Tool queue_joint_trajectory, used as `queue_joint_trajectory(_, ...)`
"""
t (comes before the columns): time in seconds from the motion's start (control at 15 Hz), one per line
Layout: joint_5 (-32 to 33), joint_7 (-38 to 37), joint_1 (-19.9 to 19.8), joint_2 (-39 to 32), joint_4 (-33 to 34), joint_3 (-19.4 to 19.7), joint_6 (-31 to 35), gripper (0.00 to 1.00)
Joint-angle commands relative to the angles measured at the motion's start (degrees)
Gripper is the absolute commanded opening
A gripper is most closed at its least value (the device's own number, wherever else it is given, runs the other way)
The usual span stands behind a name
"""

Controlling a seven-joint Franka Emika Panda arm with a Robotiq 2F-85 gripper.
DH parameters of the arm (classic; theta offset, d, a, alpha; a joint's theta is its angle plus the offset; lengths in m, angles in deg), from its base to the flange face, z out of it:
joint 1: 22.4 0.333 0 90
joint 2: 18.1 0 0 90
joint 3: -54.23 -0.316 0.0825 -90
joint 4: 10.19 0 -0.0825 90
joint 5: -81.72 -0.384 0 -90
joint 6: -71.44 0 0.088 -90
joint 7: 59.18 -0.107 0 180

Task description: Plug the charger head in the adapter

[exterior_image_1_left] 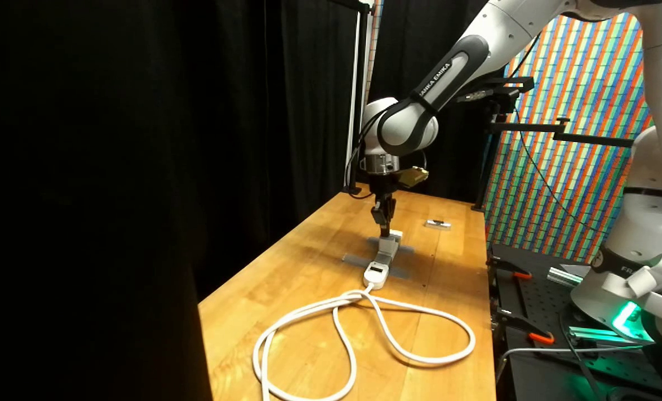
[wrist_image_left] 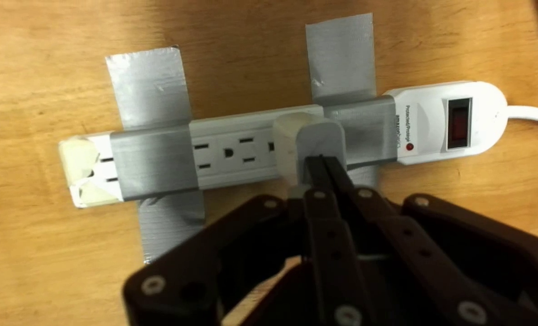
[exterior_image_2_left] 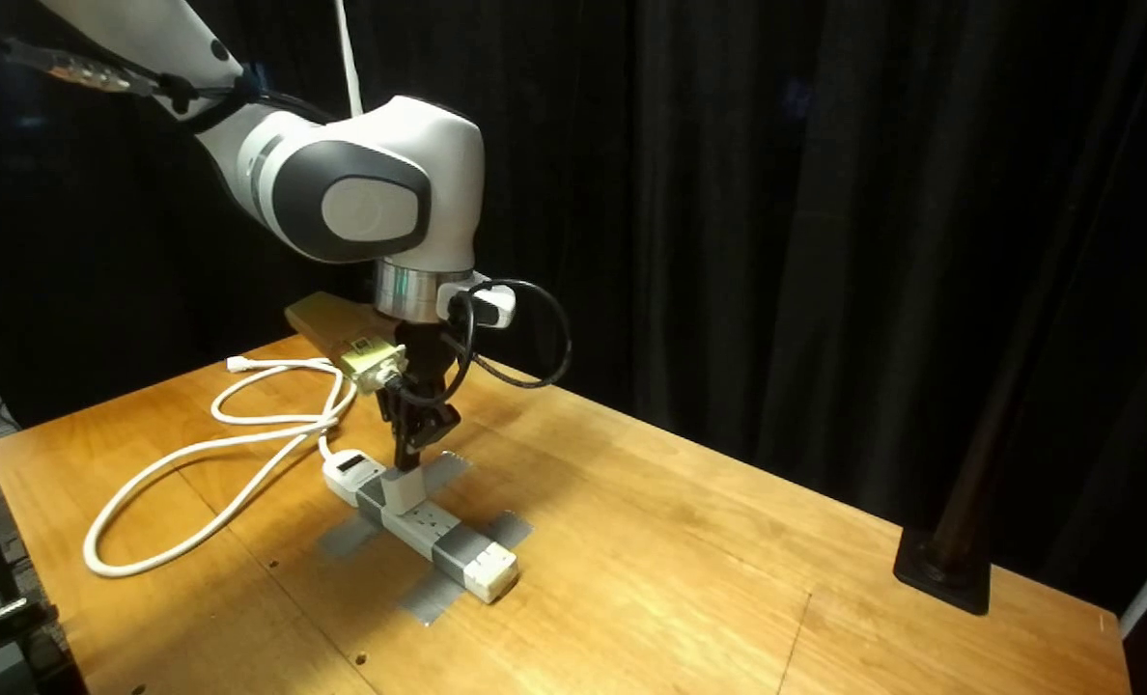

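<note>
The charger head (wrist_image_left: 321, 133), a small white block, stands upright on the adapter at the socket nearest its switch end. It also shows in an exterior view (exterior_image_2_left: 403, 492). Whether its prongs are fully in is hidden. The adapter (wrist_image_left: 235, 156) is a white socket strip lying on the table, and it shows in both exterior views (exterior_image_1_left: 375, 275) (exterior_image_2_left: 421, 527). My gripper (wrist_image_left: 322, 159) is shut, its two fingertips together, pointing down. The tips are at the top face of the charger head, touching or just above it, with nothing between them. The gripper shows in both exterior views (exterior_image_1_left: 385, 231) (exterior_image_2_left: 406, 463).
Grey tape (wrist_image_left: 153, 163) crosses the adapter in two places and fixes it to the wooden table (exterior_image_2_left: 651, 598). The thick white cable (exterior_image_1_left: 426, 359) lies in loops beyond the switch end. A small flat item (exterior_image_1_left: 438, 224) and a black post base (exterior_image_2_left: 942, 571) are also on the table.
</note>
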Motion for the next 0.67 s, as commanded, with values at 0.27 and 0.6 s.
queue_joint_trajectory(0.27, -3.81, -2.23, -1.90, -1.48, -4.55, -0.67, 4.56, 0.07)
queue_joint_trajectory(0.6, -8.34, -0.57, -3.12, -2.69, -4.68, -1.44, 4.82, 0.07)
